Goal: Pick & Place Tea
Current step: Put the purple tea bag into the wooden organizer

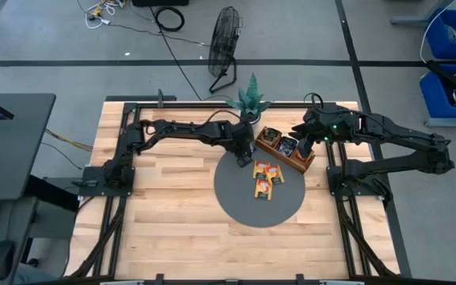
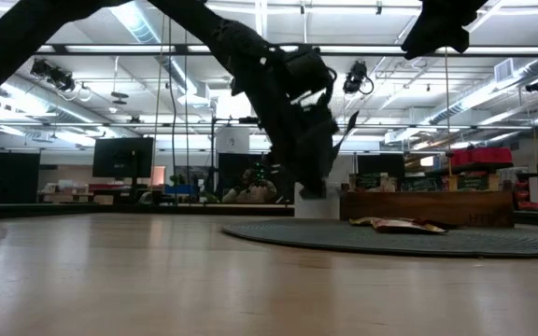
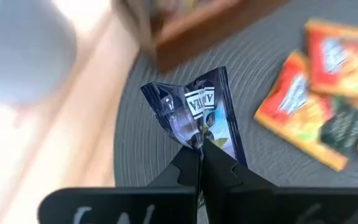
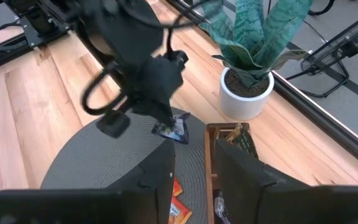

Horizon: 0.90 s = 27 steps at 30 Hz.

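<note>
I have the left gripper [image 3: 201, 163] pinching a dark blue sachet [image 3: 197, 112] above the mat's [image 1: 236, 202] far edge, while the right gripper [image 4: 194, 171] waits spread over the tray [image 1: 285, 159].

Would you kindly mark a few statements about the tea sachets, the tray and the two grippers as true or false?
1. The left gripper is shut on a dark blue sachet. True.
2. The orange sachets lie on the bare wood. False: they lie on the round grey mat.
3. The right gripper grips a sachet. False: it is open, empty, above the wooden tray.
4. A potted plant stands by the tray. True.
5. The tray is empty. False: it holds sachets.
</note>
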### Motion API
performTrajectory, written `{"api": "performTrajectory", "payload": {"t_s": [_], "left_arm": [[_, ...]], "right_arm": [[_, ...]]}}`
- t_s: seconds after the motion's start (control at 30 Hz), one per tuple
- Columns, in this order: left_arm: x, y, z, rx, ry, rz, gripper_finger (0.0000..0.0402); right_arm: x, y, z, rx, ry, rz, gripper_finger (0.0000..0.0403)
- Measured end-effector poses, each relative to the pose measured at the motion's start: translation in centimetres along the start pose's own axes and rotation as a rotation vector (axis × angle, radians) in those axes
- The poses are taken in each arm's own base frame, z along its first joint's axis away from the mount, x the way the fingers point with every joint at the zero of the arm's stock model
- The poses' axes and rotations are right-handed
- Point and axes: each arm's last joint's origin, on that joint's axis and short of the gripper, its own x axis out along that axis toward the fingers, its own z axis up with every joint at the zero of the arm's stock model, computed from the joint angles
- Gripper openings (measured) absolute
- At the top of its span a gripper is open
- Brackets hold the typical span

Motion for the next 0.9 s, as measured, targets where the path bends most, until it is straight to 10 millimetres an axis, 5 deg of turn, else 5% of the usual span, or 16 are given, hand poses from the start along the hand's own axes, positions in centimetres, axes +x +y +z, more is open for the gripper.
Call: {"api": "performTrajectory", "payload": {"t_s": [0.17, 0.43, 0.67, 0.9], "left_arm": [[-3.3, -0.6, 1.1, 0.029, -0.049, -0.015, 0.0004], [-11.8, -1.1, 4.5, -0.062, -0.372, 0.083, 0.0004], [-19.6, -0.7, 7.4, -0.23, -0.804, 0.138, 0.0003], [-23.5, -0.9, 8.6, -0.327, -1.064, 0.037, 0.0003]], "right_arm": [[0.0, 0.0, 0.0, -0.01, 0.0, -0.001, 0.0123], [0.0, 0.3, 0.9, 0.021, -0.091, 0.031, 0.0123], [0.1, 1.0, 2.9, 0.115, -0.353, 0.076, 0.0123], [1.2, 2.1, 4.0, 0.143, -0.668, 0.132, 0.0123]]}}
